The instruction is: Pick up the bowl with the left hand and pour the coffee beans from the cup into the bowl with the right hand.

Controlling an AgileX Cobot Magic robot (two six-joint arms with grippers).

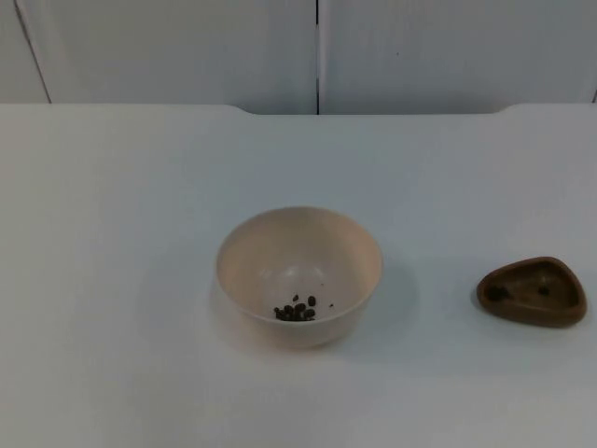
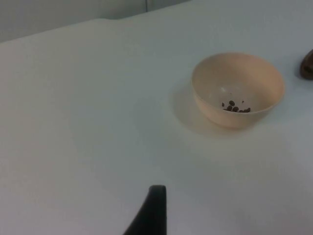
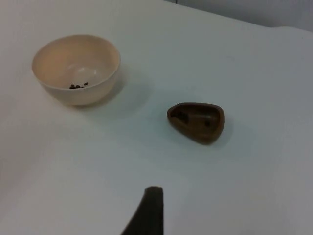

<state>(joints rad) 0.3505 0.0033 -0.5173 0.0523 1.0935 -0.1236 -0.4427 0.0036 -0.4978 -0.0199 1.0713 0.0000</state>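
Brown cup cut off at the left wrist view's edge; contents too dark to tell

— Any lettering, label or number to read from my cameras?
— None that I can read; my views give me plain surfaces, with no brand, no sign and no digits on any of them.
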